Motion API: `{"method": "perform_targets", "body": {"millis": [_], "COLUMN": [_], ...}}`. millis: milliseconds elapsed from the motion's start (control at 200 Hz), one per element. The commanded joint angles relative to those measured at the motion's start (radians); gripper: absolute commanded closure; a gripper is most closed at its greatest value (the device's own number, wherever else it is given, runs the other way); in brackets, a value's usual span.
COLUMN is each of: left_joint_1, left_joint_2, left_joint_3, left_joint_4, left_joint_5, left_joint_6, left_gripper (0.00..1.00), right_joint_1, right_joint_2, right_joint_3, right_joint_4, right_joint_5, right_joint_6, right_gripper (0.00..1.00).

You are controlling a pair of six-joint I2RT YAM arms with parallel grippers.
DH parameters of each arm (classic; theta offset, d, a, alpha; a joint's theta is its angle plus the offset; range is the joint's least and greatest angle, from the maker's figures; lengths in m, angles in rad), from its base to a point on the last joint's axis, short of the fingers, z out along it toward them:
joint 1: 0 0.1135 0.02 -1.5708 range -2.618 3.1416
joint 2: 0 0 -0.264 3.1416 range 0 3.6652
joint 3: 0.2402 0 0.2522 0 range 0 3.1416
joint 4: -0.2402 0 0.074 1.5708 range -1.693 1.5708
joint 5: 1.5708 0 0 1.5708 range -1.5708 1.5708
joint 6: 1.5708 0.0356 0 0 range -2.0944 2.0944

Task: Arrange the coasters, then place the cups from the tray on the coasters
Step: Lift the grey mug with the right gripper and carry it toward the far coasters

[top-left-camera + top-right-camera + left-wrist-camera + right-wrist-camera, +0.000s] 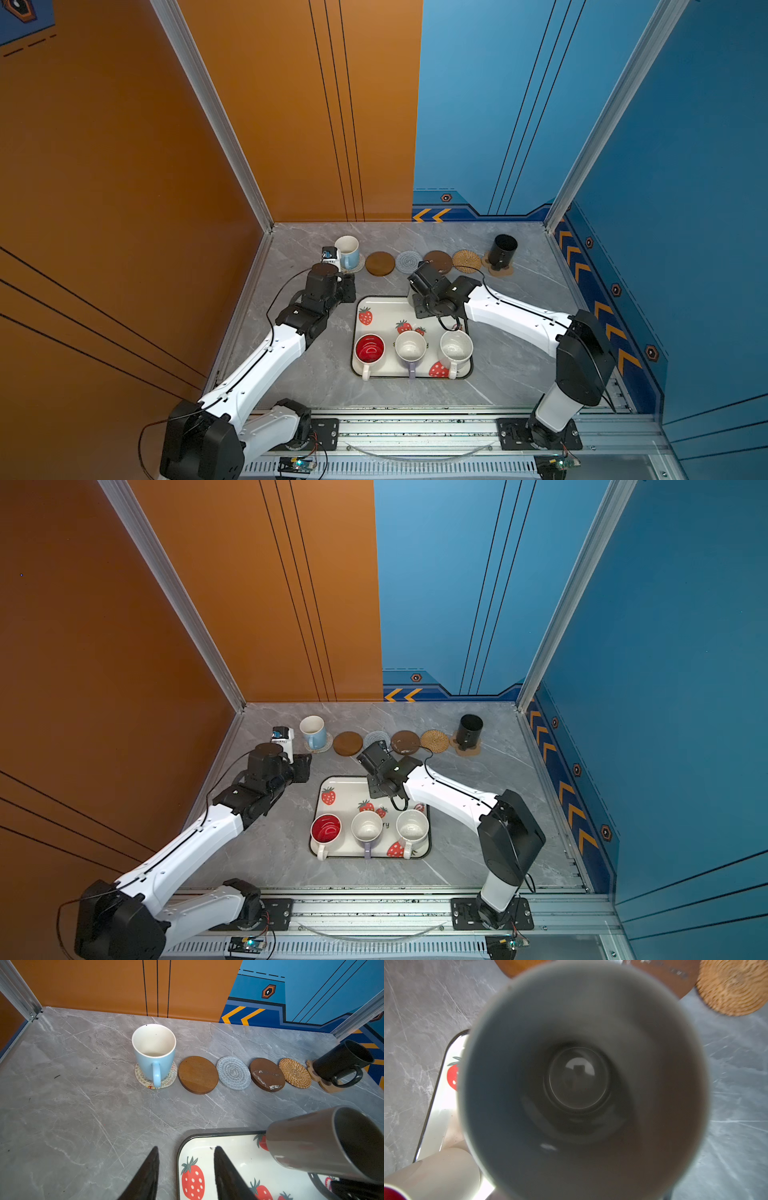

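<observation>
Six coasters lie in a row at the back. The light blue mug (348,251) stands on the beige woven one (143,1078). Then come a brown disc (380,263), a grey woven round (406,261), a second brown disc (439,259) and a rattan round (466,260). The black mug (504,250) stands on the paw coaster (502,271). My right gripper (419,303) is shut on the grey mug (324,1142), held tilted above the tray's (378,305) far end; its fingers are hidden. My left gripper (186,1149) hangs open and empty over the tray's far-left corner.
Three mugs stand in the tray's near row: a red-inside one (369,348), a lavender one (410,347) and a speckled white one (456,348). Orange and blue walls close the grey marble table (519,332) at the back and both sides.
</observation>
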Motion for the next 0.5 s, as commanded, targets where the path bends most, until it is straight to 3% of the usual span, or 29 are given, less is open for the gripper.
{"method": "perform_targets", "body": {"millis": [0,496], "left_joint_1": [0.012,0.015], "left_joint_2": [-0.015,-0.009], "left_joint_3": [-0.012,-0.010], "left_joint_4": [0.015,0.024], "left_joint_5": [0.016,0.028], "left_joint_6": [0.000,-0.009], "left_gripper": [0.56,0.56], "right_joint_1": [-0.035,-0.315], "right_joint_2": [-0.073,-0.050], "right_joint_3": [0.059,0.191], "right_joint_4": [-0.006,-0.043], "right_joint_5": [0.065,0.024], "right_joint_6": [-0.054,-0.143], "right_gripper": [1.00,1.00]}}
